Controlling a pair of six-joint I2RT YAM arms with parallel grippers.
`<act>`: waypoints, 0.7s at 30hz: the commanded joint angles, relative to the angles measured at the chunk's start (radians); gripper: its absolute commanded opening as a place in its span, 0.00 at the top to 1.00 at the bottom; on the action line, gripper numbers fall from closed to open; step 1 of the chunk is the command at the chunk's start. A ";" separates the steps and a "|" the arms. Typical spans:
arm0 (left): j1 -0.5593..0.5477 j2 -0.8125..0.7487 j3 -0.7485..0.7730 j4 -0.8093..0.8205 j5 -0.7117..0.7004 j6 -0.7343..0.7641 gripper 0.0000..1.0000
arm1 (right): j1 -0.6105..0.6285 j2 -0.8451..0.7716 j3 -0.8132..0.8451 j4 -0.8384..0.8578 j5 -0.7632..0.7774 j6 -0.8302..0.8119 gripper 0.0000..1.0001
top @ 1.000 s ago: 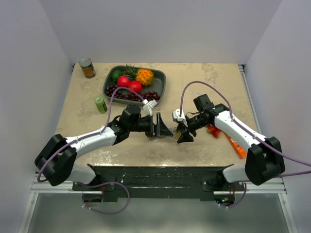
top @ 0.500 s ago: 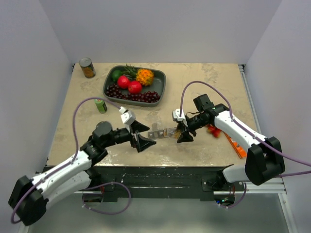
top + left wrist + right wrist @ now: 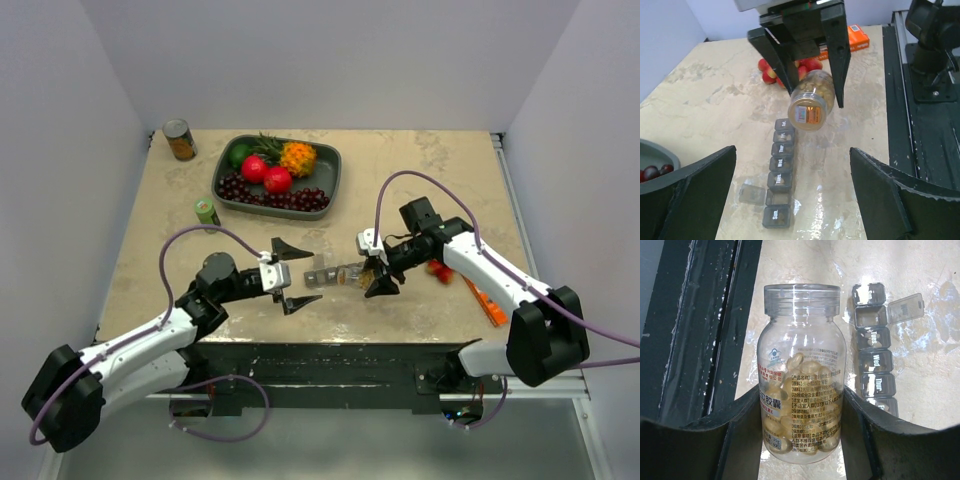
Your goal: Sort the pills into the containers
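Observation:
The grey pill-container strip [image 3: 322, 274] lies on the table between my grippers, and its day-labelled lids show in the left wrist view [image 3: 780, 172]. The second compartment from the near end is open, with its lid [image 3: 751, 194] flipped out; in the right wrist view [image 3: 875, 355] that compartment looks empty. My right gripper [image 3: 376, 272] is shut on a clear bottle of yellowish softgel pills [image 3: 802, 385]. It holds the bottle tilted just above the strip's far end [image 3: 812, 100]. My left gripper [image 3: 292, 275] is wide open and empty, just left of the strip.
A dark grey fruit tray [image 3: 333, 172] stands at the back, with a tin can [image 3: 180, 140] at the back left. A small green bottle [image 3: 206, 211] stands left of the tray. Red fruits [image 3: 438, 268] and an orange box [image 3: 485, 300] lie to the right.
My left arm has pulled back from the bottle and strip toward the near left, and its gripper has opened wide. The right gripper has kept the bottle in place.

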 commanded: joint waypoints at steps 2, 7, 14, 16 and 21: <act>-0.069 0.083 0.092 0.002 0.057 0.209 0.01 | -0.005 -0.027 0.000 -0.003 -0.054 -0.037 1.00; -0.121 0.157 0.121 0.003 0.026 0.233 0.03 | -0.003 -0.027 0.002 -0.014 -0.059 -0.050 1.00; -0.137 0.189 0.126 0.032 0.001 0.232 0.03 | -0.003 -0.024 0.006 -0.021 -0.060 -0.053 1.00; -0.140 0.197 0.127 0.035 0.000 0.233 0.04 | -0.006 -0.025 0.006 -0.020 -0.060 -0.053 1.00; -0.147 0.203 0.127 0.040 -0.013 0.238 0.04 | -0.003 -0.025 0.008 -0.023 -0.060 -0.053 1.00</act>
